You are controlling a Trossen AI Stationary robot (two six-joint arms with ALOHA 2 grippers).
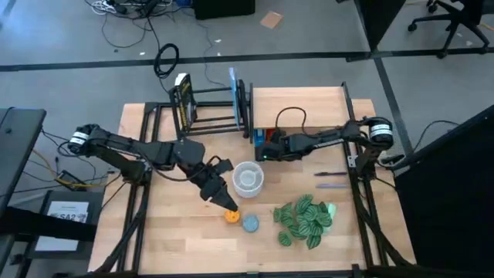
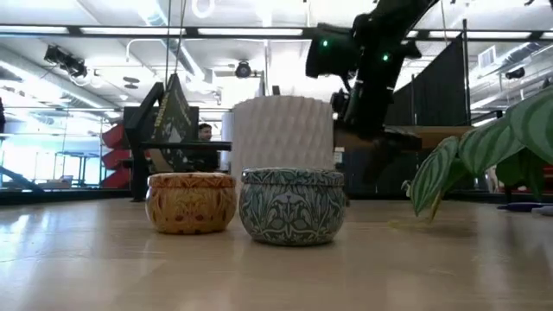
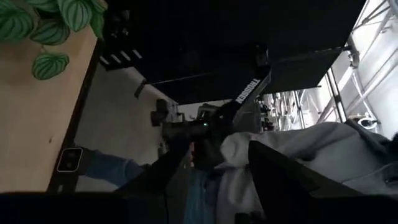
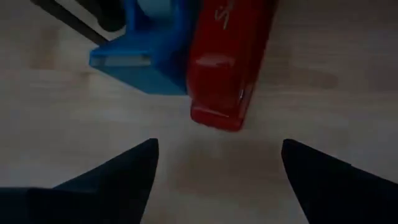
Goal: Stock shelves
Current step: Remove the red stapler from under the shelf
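Black rack (image 1: 212, 104): stood at the far left of the table, between its upright end frames. It held 1 dark boxed item (image 1: 182, 99) leaning at its left end and 1 thin blue item (image 1: 232, 86) upright near its right end. Most of its span was unfilled.

Wooden board shelf (image 1: 309, 100): stood just right of the rack at the far edge. Its top looked bare from above.

Plant (image 1: 305, 220): lay on the table near the front right, well apart from both shelves. Judged not stocked.

White ribbed pot (image 1: 248, 177): stood on the table at centre, in front of the rack. Judged not stocked.

Blue item and red stapler (image 4: 230, 62): lay side by side on the tabletop, the blue item (image 4: 146, 46) touching the stapler, just in front of the board shelf.

2 tins: orange tin (image 2: 191, 202) and teal tin (image 2: 292, 204) sat touching on the table near the front.

Pens (image 1: 332, 179): lay on the table at the right.

Left gripper (image 1: 224, 201): hung high above the table; whether its fingers were spread could not be told.

Right gripper (image 4: 217, 155): hovered with fingers spread wide, empty, just short of the stapler.

Progress: early. About 2 items shelved; at least 7 remained on the table.
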